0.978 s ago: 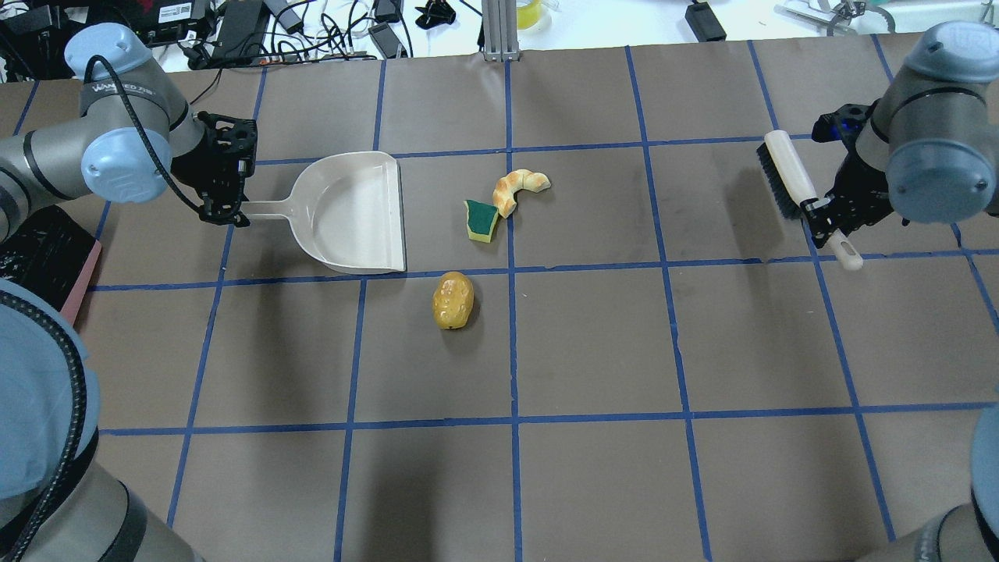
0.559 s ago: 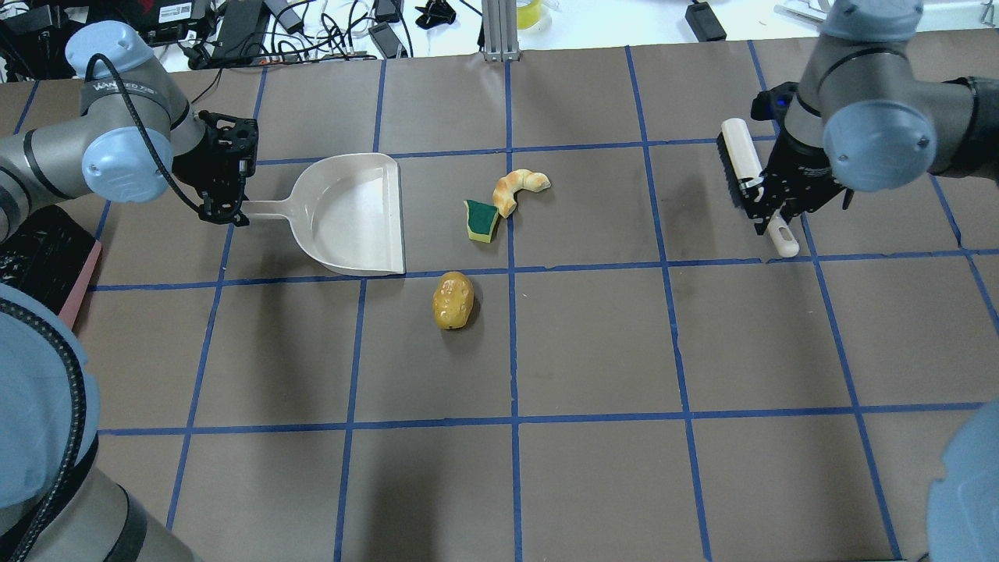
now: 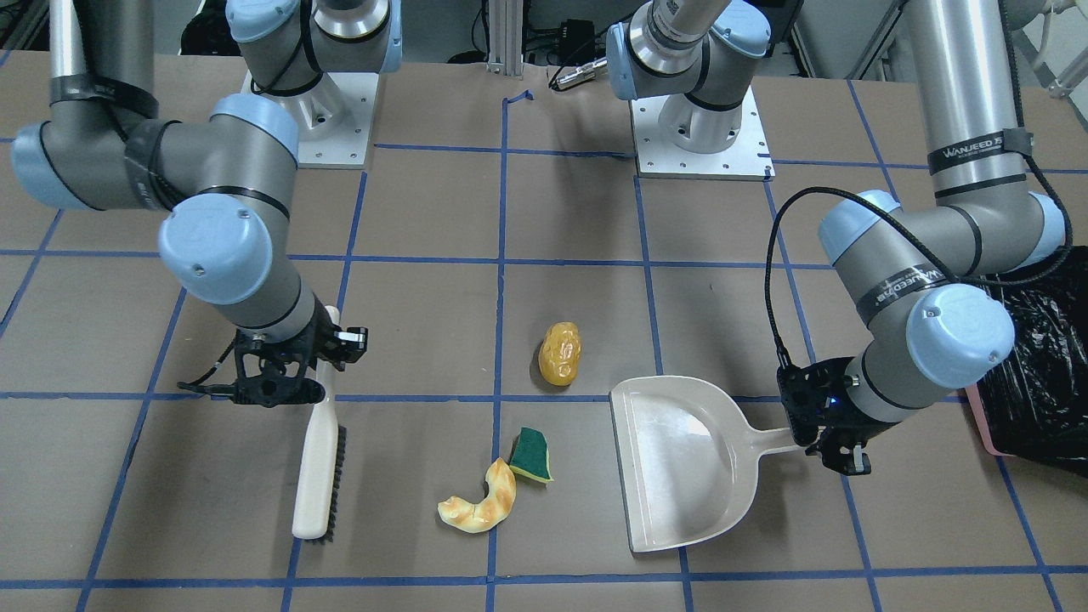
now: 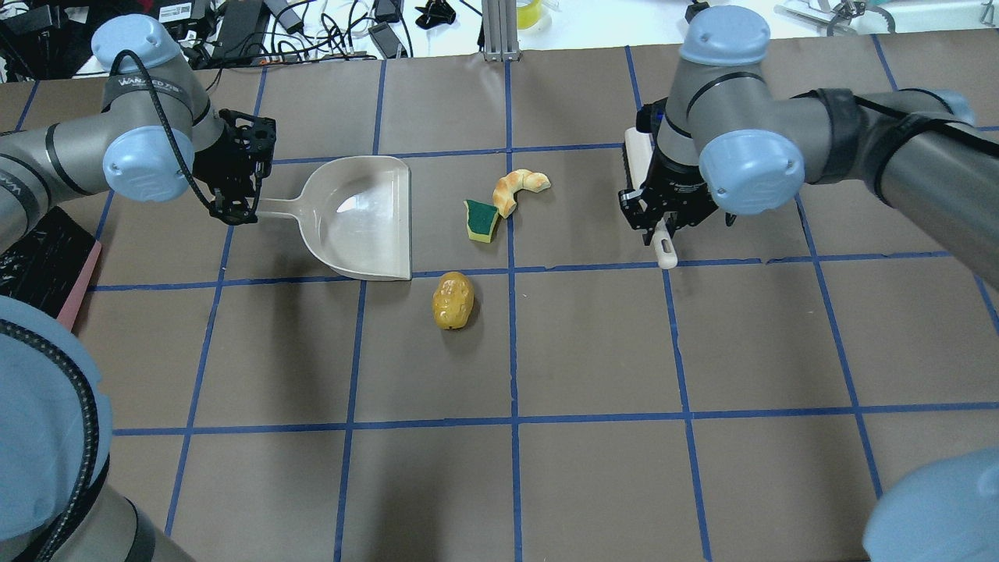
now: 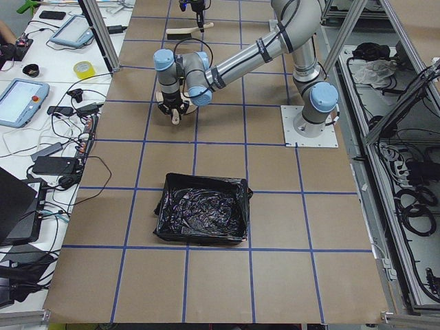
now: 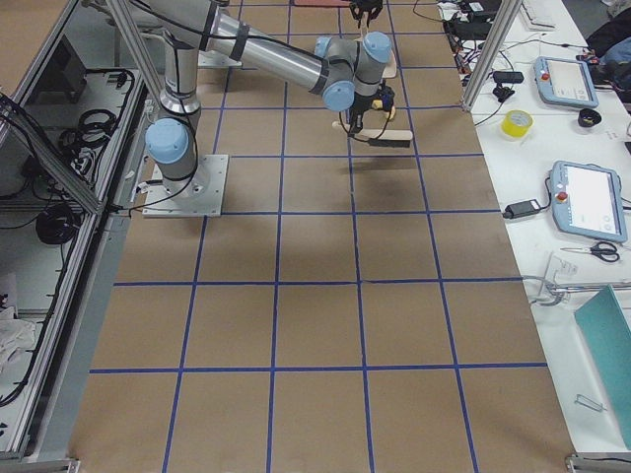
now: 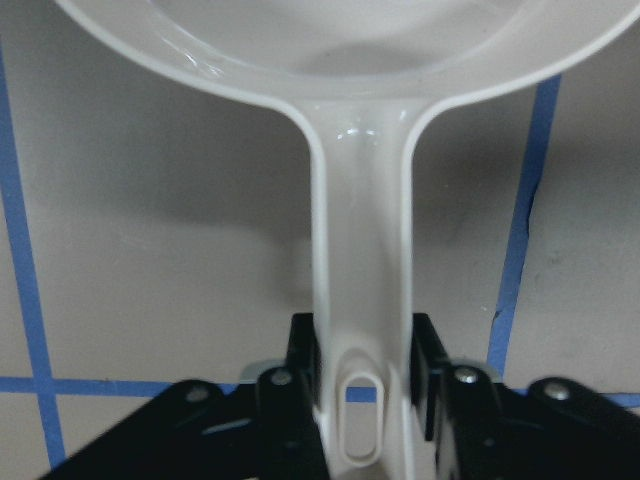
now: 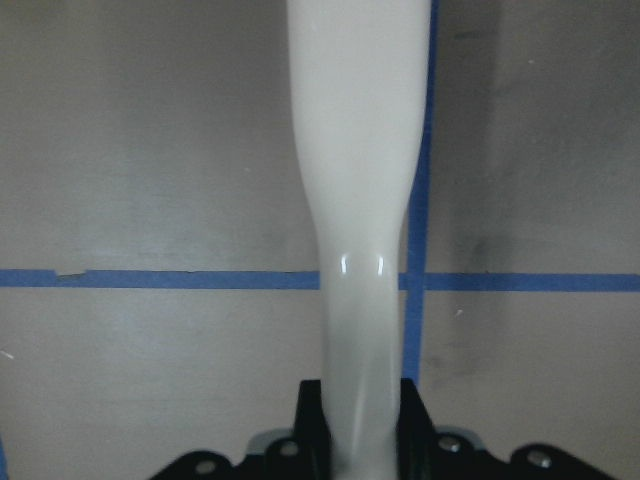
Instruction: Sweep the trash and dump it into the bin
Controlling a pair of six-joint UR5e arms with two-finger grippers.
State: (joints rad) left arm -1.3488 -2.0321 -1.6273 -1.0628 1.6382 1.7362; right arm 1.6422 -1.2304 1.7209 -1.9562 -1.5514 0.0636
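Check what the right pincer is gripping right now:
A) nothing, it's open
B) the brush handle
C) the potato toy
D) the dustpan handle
B: the right pincer is closed around the handle of the brush, as the right wrist view shows, while the dustpan is in the left pincer.

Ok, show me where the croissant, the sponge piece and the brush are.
croissant (image 4: 509, 187): overhead view, on the bend of its curve.
sponge piece (image 4: 481, 214): overhead view, on its green face.
brush (image 3: 316, 463): front-facing view, on its beige back, beside the bristles.
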